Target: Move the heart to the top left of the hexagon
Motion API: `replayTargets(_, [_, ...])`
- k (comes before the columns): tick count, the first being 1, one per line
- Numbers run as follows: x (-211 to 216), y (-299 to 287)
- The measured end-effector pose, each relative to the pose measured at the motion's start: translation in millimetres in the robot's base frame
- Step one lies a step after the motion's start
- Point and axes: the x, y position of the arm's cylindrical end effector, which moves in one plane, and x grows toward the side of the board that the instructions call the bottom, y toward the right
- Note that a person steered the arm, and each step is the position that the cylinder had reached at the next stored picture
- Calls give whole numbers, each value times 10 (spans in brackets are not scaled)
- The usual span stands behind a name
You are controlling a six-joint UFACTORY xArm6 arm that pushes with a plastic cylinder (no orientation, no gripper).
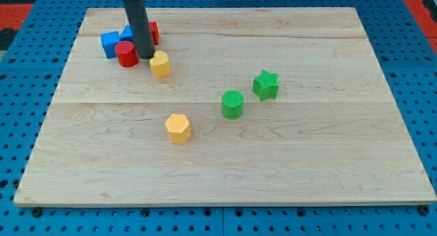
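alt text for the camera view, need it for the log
My tip rests just upper-left of the yellow heart block near the wooden board's top-left, beside a red cylinder and blue blocks. The yellow hexagon block sits mid-board, with a green cylinder and green star to its right.

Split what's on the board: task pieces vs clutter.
In the job: yellow heart, yellow hexagon, my tip just at the heart's upper left.

Lying about: green cylinder, green star, red cylinder, blue blocks, another red block behind the rod.
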Motion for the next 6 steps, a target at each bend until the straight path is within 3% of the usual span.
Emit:
replayTargets(1, [-16, 373])
replayTargets(3, [788, 632])
replayTargets(4, [746, 632])
replayTargets(5, [283, 670])
replayTargets(6, [174, 450])
